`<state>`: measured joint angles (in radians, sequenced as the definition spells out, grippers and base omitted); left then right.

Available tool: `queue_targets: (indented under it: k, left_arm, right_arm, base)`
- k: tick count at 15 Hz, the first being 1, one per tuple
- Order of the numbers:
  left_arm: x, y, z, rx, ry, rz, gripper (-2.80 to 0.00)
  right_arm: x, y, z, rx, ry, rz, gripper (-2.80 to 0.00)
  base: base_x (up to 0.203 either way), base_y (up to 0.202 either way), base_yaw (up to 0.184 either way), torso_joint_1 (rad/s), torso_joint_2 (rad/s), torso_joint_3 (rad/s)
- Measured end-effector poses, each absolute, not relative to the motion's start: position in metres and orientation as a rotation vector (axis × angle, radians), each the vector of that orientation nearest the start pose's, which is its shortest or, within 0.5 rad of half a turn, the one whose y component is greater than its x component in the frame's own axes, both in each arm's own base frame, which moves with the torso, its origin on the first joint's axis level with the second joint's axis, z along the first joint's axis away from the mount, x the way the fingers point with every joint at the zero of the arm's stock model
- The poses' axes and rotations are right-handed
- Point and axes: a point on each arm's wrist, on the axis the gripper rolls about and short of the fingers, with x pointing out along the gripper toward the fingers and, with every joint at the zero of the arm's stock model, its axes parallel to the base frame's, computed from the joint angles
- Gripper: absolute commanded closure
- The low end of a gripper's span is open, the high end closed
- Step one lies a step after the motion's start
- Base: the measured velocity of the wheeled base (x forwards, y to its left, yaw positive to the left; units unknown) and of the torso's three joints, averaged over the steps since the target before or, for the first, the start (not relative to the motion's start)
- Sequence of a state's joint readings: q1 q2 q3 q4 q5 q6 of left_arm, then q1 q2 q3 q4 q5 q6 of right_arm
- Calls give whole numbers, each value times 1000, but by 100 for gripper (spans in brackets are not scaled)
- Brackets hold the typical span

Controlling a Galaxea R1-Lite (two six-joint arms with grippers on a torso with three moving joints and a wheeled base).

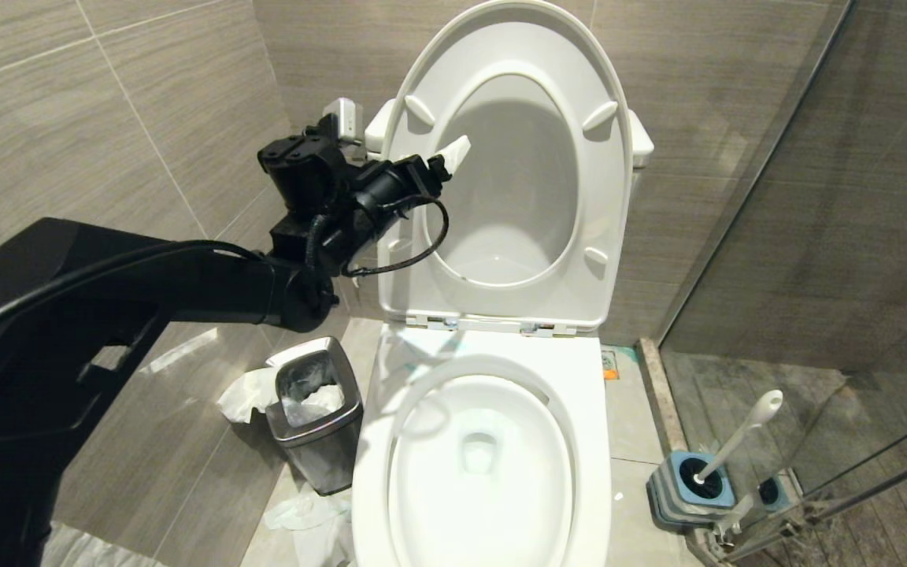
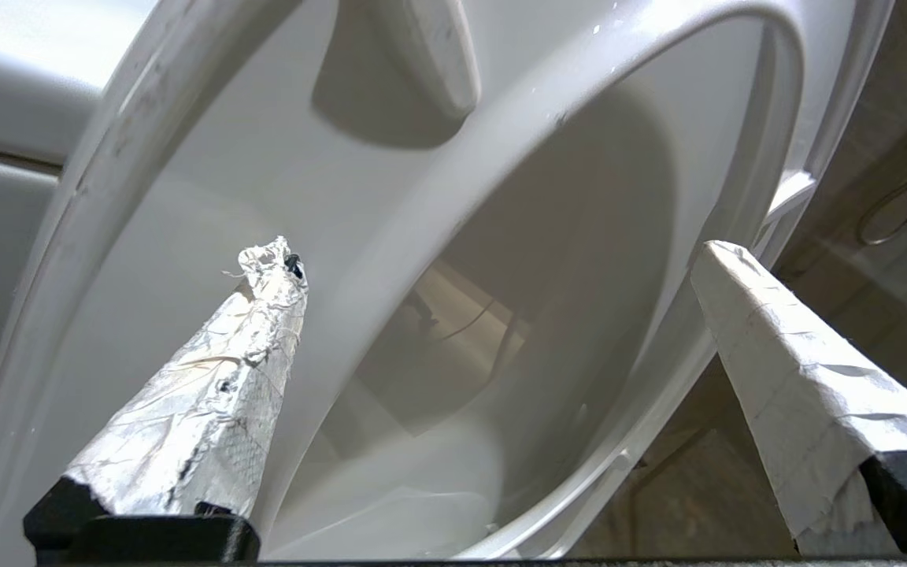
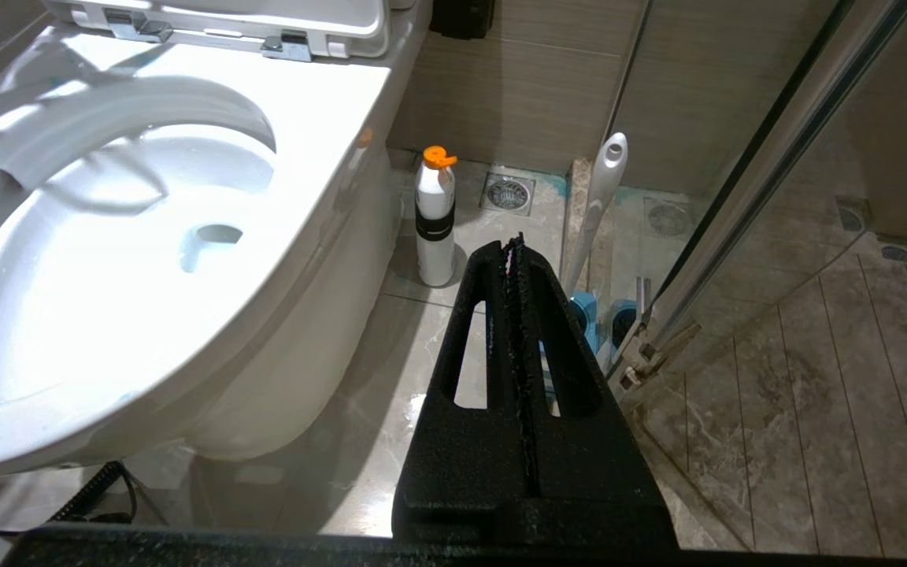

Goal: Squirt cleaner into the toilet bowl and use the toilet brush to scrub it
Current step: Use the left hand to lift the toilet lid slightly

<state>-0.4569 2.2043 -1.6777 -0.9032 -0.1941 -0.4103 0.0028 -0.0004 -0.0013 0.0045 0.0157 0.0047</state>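
Reaching at the raised seat [image 1: 501, 189]

My left gripper [image 2: 493, 260] is gaping empty by it; my right gripper [image 3: 518, 252] is sitting closed near the brush [image 3: 599, 197].

One toilet bowl [image 1: 493, 472] is sitting in the middle with one raised seat [image 1: 603, 236] and one lid [image 1: 509, 165] standing behind it at twelve o'clock; one waste bin [image 1: 316, 413] is standing at nine o'clock of the bowl; one toilet brush [image 1: 741, 433] is resting in one blue-and-grey holder [image 1: 690, 492] at three o'clock; one orange-capped bottle [image 3: 435, 216] is standing beside the bowl's base; two floor drains [image 3: 509, 191] are showing near it; two grippers are appearing, the left gripper [image 1: 453, 153] and the right gripper [image 3: 515, 260].
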Motion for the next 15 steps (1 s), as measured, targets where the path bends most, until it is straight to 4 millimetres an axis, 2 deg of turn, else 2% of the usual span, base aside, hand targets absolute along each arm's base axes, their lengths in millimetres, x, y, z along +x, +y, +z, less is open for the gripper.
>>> queue_targets:
  k: [5, 10, 15]
  left_arm:
    - [383, -198, 295, -508, -246, -749, -280]
    - [338, -181, 337, -535, -231, -766, -280]
    - [280, -156, 374, -584, -32, -767, -280]
  right_arm:
    - [-23, 0, 75, 4, 3, 19, 0]
    - [-23, 0, 75, 5, 3, 19, 0]
    - [-23, 0, 75, 4, 3, 18, 0]
  base:
    - [0, 0, 0, 0, 0, 0]
    - [0, 0, 0, 0, 0, 0]
    - [0, 0, 0, 0, 0, 0]
